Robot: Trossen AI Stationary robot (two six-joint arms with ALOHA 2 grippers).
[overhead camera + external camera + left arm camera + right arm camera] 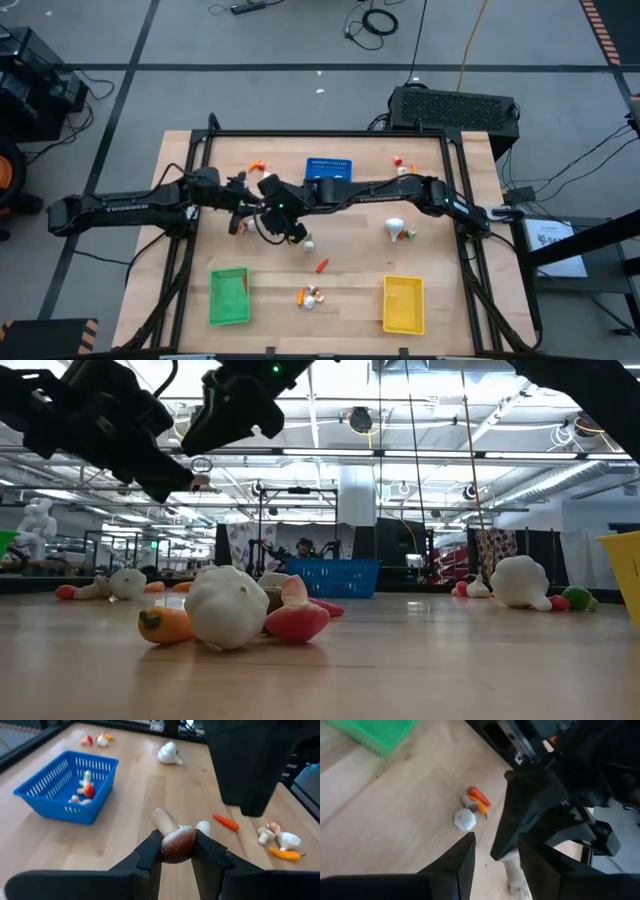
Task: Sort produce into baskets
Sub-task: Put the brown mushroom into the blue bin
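Note:
My left gripper [176,852] is left of the table's middle [240,222] and is shut on a small brown-capped mushroom [175,845]. My right gripper [495,860] is open and empty. It hangs close to the left one, over the table's middle [297,236], and its dark body [245,765] fills the space just beyond the mushroom. The blue basket [328,168] at the far middle holds a few small pieces [84,790]. The green basket [228,296] is at the near left and the yellow basket [403,303] at the near right. My left gripper pinches the mushroom's brown cap [176,849] between its two fingers. The pale stem [164,820] sticks out past the fingertips. The fingers point toward the table's right. The mushroom is lifted clear of the table.
Loose produce lies on the wood. There is a small garlic [308,243], a red pepper [322,265] and a cluster of garlic, mushroom and carrot [310,297] toward the near edge. A large garlic [396,229] lies at the right, with small pieces at the far side [257,165] [400,165].

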